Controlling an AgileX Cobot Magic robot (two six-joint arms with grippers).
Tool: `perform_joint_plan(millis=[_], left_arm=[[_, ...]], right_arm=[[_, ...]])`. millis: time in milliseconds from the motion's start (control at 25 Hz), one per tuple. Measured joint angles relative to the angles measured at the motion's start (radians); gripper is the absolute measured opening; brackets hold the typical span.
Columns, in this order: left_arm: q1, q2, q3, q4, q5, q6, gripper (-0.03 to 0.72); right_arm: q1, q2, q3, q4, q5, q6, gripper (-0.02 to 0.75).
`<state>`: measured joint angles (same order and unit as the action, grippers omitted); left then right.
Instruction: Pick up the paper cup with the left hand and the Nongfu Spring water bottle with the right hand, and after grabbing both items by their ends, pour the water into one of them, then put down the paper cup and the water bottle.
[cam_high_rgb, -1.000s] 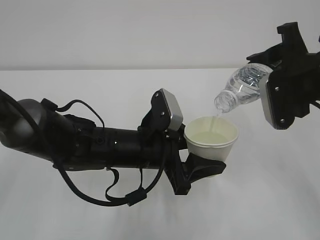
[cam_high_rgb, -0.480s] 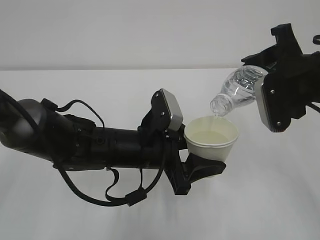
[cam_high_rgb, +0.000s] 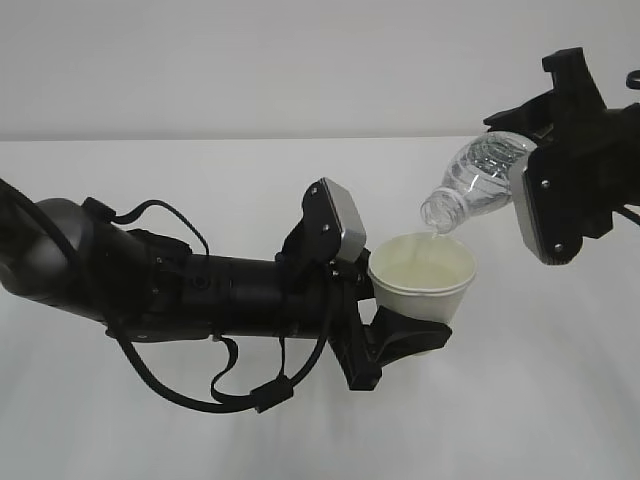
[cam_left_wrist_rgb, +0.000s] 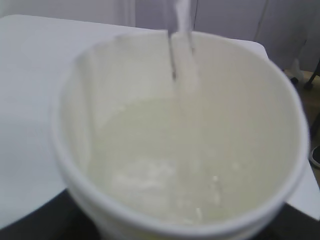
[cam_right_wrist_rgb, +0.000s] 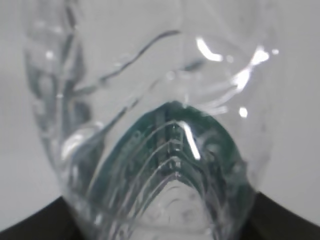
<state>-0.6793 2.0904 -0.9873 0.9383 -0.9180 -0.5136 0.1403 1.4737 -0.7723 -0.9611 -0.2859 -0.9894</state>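
Since a second ago, the right hand (cam_high_rgb: 545, 165) has shifted slightly leftward, carrying the Nongfu Spring water bottle (cam_high_rgb: 478, 182) so that its open neck still sits at about the same height over the paper cup (cam_high_rgb: 421, 283); over the last half second almost nothing has changed. Bottle is clamped at its base end by the right gripper, tilted neck-down toward the left, with its mouth just above the cup's far rim. A thin thread of the water (cam_left_wrist_rgb: 182, 125) falls from the neck into the cup, seen in the left wrist view as a pale stream crossing the inner wall. Cup stands upright, gripped around its lower part by the left hand (cam_high_rgb: 400, 335), jaws closed on it from both sides, and it is held clear of the white table (cam_high_rgb: 560, 400). Liquid fills part of the cup's cream interior. Right wrist view shows the bottle's ribbed clear body and green label (cam_right_wrist_rgb: 172, 135) close to the lens.
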Motion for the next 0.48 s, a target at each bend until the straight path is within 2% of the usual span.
perform_joint_plan(millis=[480], left_arm=[[0.000,0.000,0.000,0.000,0.002,0.000,0.454]], right_arm=[[0.000,0.000,-0.001,0.000,0.001,0.000,0.405]])
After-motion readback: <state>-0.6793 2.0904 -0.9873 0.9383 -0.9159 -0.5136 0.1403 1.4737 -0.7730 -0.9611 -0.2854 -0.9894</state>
